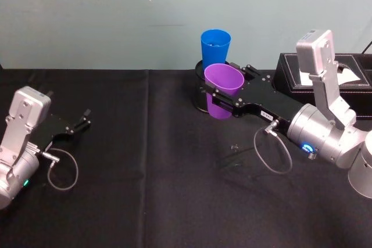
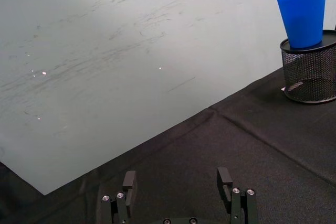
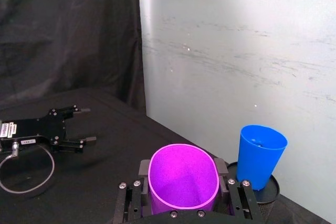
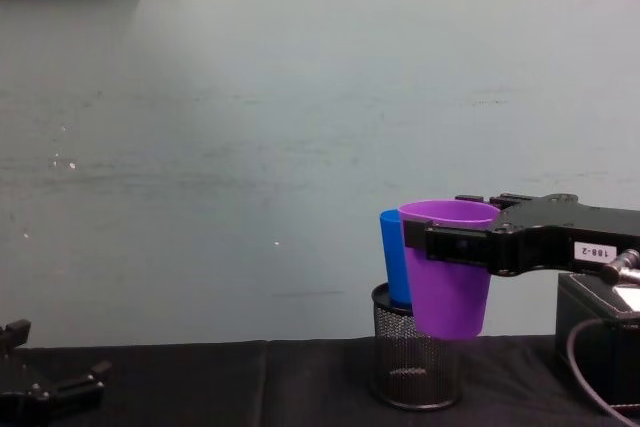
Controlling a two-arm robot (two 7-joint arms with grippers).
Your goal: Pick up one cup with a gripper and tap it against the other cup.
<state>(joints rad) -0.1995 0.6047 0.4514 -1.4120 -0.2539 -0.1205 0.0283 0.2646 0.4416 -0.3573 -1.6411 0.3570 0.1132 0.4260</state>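
Head view, right of centre: clamped in the right gripper (image 1: 225, 88) by both sides just under the rim, the purple cup (image 4: 448, 292). Looks plain and smooth, tapers to the base, stands upright, mouth squeezed slightly oval. Hangs above the black table (image 1: 145, 201), just in front of the blue cup (image 1: 215, 46) on its upturned mesh holder (image 4: 415, 372); cannot tell whether touching. Left gripper (image 2: 177, 178) low at left: gapes wide, holds nothing.

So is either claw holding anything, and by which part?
The right claw grips the purple tumbler by its upper wall, just below the rim, a finger on either side. The left claw is open and empty.
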